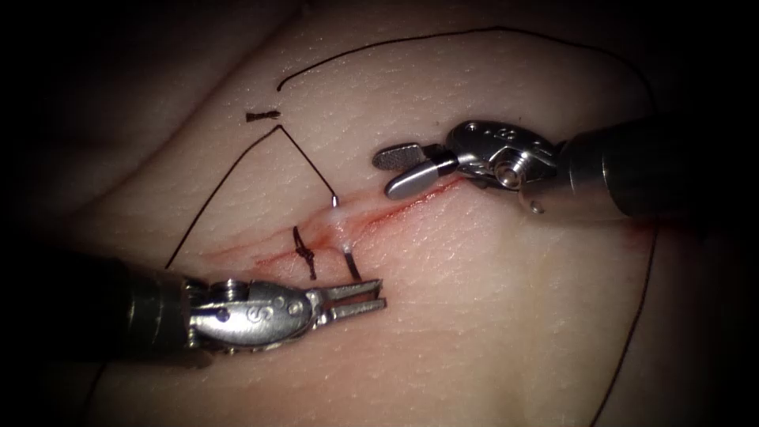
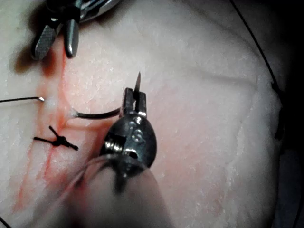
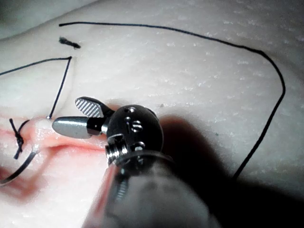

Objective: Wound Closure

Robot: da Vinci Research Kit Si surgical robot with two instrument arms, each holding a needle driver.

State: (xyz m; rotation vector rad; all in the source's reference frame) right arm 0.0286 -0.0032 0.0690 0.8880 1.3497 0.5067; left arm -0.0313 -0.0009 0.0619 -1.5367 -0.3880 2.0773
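Note:
The curved needle [image 1: 353, 265] is in the tissue [image 1: 490, 316], passing under the cut [image 1: 411, 204]. Its tail [image 1: 337, 202], with the thread attached, stands out on the upper left side of the cut. Its front part comes out on the lower right side. My left tool [image 1: 378, 294] is shut on the needle just behind the tip [image 2: 138, 80], which pokes past the jaws in the left wrist view. My right tool [image 1: 387, 174] hovers over the cut further right, jaws open and holding nothing. It shows the same way in the right wrist view [image 3: 71, 115].
A tied stitch [image 1: 303, 251] with short ends crosses the cut just left of the needle. The dark thread [image 1: 237, 170] runs from the needle's tail up and back down left; another length [image 1: 474, 32] arcs around the far and right sides. A cut scrap [image 1: 262, 115] lies apart.

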